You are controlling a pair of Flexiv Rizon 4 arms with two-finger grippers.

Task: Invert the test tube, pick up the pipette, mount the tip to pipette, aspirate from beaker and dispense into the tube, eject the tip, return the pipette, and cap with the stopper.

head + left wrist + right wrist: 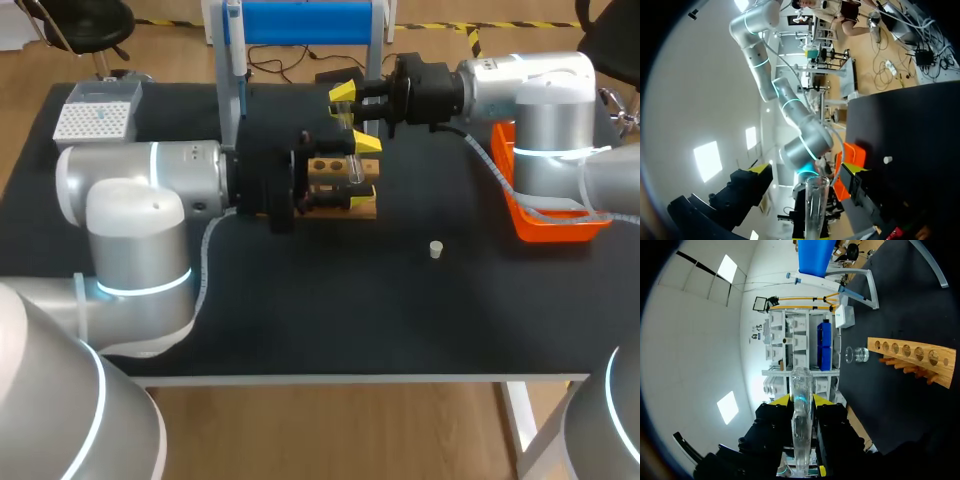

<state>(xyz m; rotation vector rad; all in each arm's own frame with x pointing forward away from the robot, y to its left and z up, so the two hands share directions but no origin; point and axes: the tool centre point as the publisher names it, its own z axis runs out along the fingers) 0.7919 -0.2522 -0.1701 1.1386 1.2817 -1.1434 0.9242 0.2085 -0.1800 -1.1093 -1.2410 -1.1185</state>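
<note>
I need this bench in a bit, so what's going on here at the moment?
The right gripper is shut on a clear glass test tube, holding it close to the wooden tube rack. The left gripper is open, with its fingers on either side of that same tube and not touching it, which looks like a handover. The small white stopper lies loose on the black table, so the tube is not yet capped.

The stopper point(435, 249) lies on the table point(400, 320) right of the rack point(362, 208).
</note>
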